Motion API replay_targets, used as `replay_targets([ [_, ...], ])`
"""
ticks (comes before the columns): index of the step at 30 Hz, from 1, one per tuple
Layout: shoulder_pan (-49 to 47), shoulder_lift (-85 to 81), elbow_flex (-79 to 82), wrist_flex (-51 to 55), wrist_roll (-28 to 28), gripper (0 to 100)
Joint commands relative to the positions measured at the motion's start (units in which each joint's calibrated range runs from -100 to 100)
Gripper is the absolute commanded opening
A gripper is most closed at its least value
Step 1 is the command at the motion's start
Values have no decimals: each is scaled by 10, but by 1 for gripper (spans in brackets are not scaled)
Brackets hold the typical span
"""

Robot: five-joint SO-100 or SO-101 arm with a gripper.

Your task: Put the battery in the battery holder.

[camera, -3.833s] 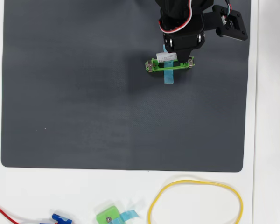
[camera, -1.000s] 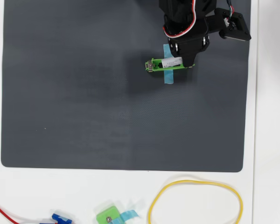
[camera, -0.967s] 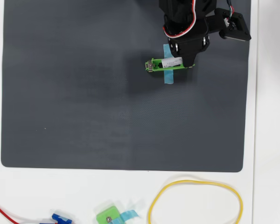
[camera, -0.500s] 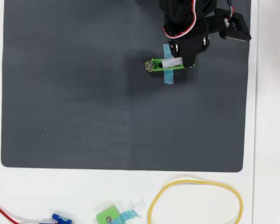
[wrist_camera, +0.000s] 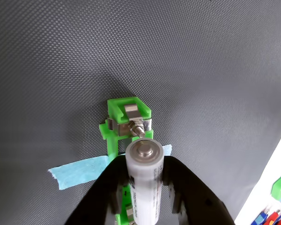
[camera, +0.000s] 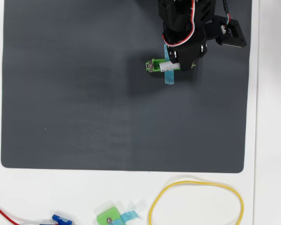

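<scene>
Wrist view: the pincer (wrist_camera: 145, 187) pinches the battery (wrist_camera: 144, 183) directly over the battery holder (wrist_camera: 126, 122), aligned lengthwise. Seating looks unfinished; what remains, I judge, is pressing it down and letting go.

The end effector (camera: 174, 63) is holding the battery (camera: 169, 66) over the battery holder (camera: 154, 65) on the bench (camera: 84, 93).
</scene>
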Motion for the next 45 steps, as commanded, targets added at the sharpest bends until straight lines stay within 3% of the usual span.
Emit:
replay_targets([
  [1, 34, 1, -7, -10, -1, 0],
  [45, 39, 1, 13, -7, -24, 0],
])
